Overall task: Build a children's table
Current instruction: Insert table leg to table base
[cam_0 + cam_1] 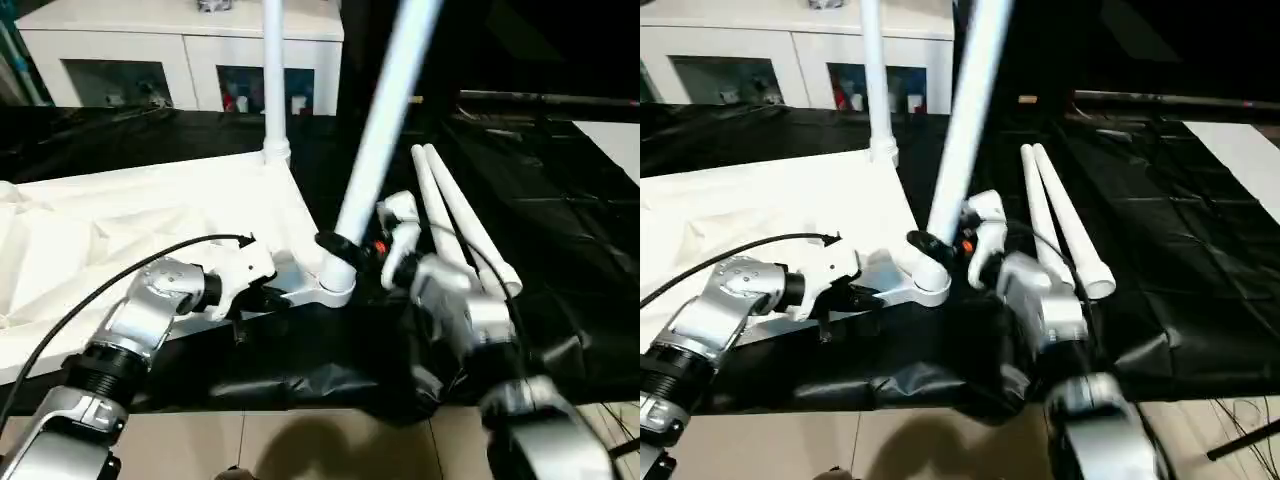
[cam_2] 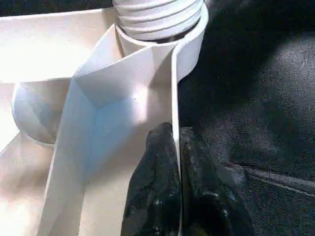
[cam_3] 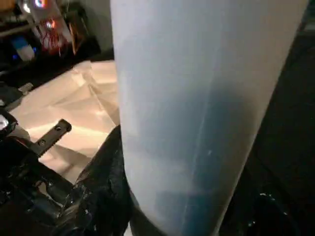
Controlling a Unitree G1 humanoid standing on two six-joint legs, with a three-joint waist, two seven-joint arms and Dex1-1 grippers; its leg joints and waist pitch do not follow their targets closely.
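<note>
The tabletop (image 1: 150, 215) lies upside down on a black sheet (image 1: 560, 200). The left gripper (image 2: 174, 162) pinches the top's side wall beside the near corner socket (image 1: 335, 290). The right gripper (image 1: 345, 247) clasps a tilted leg (image 1: 385, 120) seated in that socket. One leg (image 1: 273, 70) stands upright at the far corner; two legs (image 1: 455, 215) lie on the sheet beside the top.

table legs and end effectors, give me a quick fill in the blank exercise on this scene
1. The left end effector pinches the tabletop's ____.
2. The right end effector grips the leaning leg near its ____ end.
3. ____ loose legs lie on the black sheet.
4. One leg already stands ____ in the far corner socket.

Missing: rim; lower; two; upright
</note>
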